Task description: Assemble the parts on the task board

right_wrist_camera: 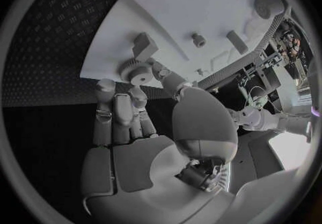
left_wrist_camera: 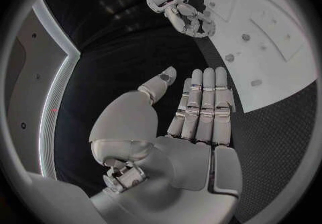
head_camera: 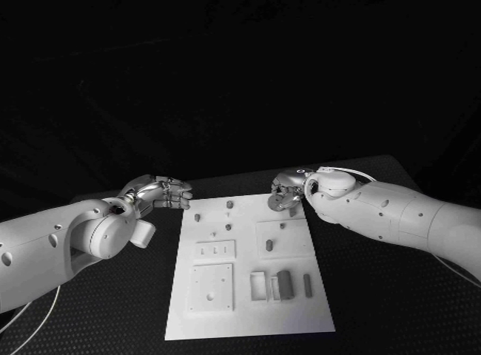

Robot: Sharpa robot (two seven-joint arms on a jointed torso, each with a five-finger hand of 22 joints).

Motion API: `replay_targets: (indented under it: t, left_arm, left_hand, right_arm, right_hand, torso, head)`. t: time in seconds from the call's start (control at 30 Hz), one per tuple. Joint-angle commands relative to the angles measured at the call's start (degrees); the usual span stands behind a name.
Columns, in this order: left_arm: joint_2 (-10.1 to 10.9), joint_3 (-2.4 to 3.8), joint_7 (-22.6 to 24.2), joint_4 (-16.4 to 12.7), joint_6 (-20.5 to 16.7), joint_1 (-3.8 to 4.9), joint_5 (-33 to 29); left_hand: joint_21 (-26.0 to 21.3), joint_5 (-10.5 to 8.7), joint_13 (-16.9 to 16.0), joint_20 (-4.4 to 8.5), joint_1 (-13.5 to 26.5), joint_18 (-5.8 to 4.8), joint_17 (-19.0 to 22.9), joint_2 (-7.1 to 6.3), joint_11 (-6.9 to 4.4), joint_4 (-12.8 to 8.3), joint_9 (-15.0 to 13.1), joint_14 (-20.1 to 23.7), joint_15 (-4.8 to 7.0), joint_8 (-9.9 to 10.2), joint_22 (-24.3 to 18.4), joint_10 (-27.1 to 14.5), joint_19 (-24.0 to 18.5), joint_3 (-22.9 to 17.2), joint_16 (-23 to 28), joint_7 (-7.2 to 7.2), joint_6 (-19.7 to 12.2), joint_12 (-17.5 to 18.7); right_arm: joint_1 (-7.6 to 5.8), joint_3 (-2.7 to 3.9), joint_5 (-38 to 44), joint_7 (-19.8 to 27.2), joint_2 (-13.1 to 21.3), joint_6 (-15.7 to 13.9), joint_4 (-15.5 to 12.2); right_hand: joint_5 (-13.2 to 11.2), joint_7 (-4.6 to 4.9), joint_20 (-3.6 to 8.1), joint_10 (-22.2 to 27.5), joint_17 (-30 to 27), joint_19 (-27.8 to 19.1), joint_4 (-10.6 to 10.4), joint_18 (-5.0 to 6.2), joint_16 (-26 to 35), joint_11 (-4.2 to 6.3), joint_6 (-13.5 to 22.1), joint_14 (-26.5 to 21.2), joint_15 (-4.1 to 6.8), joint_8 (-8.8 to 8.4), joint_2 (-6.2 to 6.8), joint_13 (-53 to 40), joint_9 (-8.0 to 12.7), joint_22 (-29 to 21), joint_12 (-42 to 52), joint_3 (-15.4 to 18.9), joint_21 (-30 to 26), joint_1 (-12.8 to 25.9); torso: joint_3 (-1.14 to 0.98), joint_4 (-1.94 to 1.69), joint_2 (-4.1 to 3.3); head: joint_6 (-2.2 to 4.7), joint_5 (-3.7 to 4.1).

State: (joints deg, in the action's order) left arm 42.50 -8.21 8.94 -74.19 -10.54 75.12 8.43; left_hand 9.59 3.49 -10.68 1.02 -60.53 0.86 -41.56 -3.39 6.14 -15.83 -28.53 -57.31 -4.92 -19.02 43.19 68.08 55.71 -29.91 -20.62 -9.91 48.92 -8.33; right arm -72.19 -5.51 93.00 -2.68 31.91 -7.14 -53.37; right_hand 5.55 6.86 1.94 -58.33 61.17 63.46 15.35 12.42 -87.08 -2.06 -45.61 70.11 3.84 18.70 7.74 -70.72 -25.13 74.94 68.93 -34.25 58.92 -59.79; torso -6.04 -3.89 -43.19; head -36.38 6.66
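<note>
Left silver many-fingered hand (head_camera: 163, 192) hovers just off the far left corner of the white rectangular task board (head_camera: 305, 310), fingers straight and side by side, thumb apart, nothing held. The board lies mid-table on the black textured table (head_camera: 379, 310), carrying small grey pegs (head_camera: 229, 203) at its far end and grey blocks (head_camera: 284, 285) near its front edge. Right silver hand (head_camera: 288, 191) sits at the far right corner, pinching a small grey toothed gear (right_wrist_camera: 136, 71) between thumb and fingertips, at the board's edge.
</note>
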Motion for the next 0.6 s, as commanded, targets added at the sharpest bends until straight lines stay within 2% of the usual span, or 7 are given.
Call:
replay_targets:
  t: [0.03,0.2,0.4,0.6]
  left_arm:
    - [-0.1,0.03,0.2,0.0,0.8,-0.02,0.1]
    - [-0.1,0.03,0.2,0.0,0.8,-0.05,0.1]
    - [-0.1,0.03,0.1,0.0,0.8,-0.07,0.1]
    - [-0.1,0.03,0.1,0.1,0.9,-0.11,0.1]
  left_hand:
    - [-0.2,-0.2,-0.1,-0.35,0.3,0.96,-0.1,-0.24,0.26,0.0,-0.1,-0.2,-0.2,0.3,0.1,-0.2,-0.2,0.2,0.4,-0.31,-0.3,0.3]
    - [-0.2,-0.2,-0.1,-0.36,0.4,0.96,-0.1,-0.24,0.27,0.0,-0.1,-0.2,-0.2,0.3,0.1,-0.2,-0.2,0.2,0.4,-0.33,-0.3,0.3]
    - [-0.2,-0.2,-0.1,-0.36,0.4,0.96,-0.1,-0.23,0.28,0.0,-0.1,-0.2,-0.2,0.4,0.1,-0.2,-0.2,0.2,0.4,-0.34,-0.3,0.3]
    - [-0.2,-0.2,-0.1,-0.36,0.3,0.97,-0.2,-0.22,0.29,0.0,-0.1,-0.2,-0.2,0.4,0.1,-0.3,-0.2,0.2,0.5,-0.35,-0.4,0.3]
  right_arm:
    - [0.28,-0.17,0.4,-0.1,0.1,2.5,0.5]
    - [0.28,-0.17,0.2,0.0,0.2,2.3,0.6]
    - [0.28,-0.17,0.0,0.3,0.3,0.8,0.5]
    - [0.28,-0.17,-0.2,0.7,0.5,0.5,0.4]
  right_hand:
    - [-0.1,1.54,-0.04,0.4,-0.2,-0.3,0.4,2.58,-0.3,-0.03,-1.9,-0.6,0.04,0.24,-0.8,0.1,0.1,1.1,0.2,0.1,0.3,0.0]
    - [-0.1,1.63,-0.07,0.5,-0.5,-0.4,0.7,2.58,-0.3,-0.1,-1.9,-0.8,-0.01,0.14,-1.44,0.3,0.3,1.1,0.2,0.1,0.3,0.0]
    - [-0.1,1.81,-0.19,1.0,-1.3,-0.8,1.1,2.58,-0.2,-0.28,-0.3,-1.6,-0.19,-0.88,-1.04,0.8,0.9,1.1,0.2,0.3,0.2,-0.3]
    - [-0.1,1.59,-0.12,1.3,-1.6,-1.2,1.5,2.58,-0.4,-0.08,0.1,-2.0,0.0,-1.01,-0.97,1.4,1.2,1.1,0.5,0.4,0.3,-3.8]
  torso:
    - [0.01,-3.54,-0.01]
    - [0.01,-3.5,-0.02]
    - [0.04,-3.51,-0.01]
    - [0.07,-3.54,-0.01]
  head:
    - [-0.08,0.03]
    - [-0.23,0.05]
    - [-0.28,0.12]
    - [-0.22,0.07]
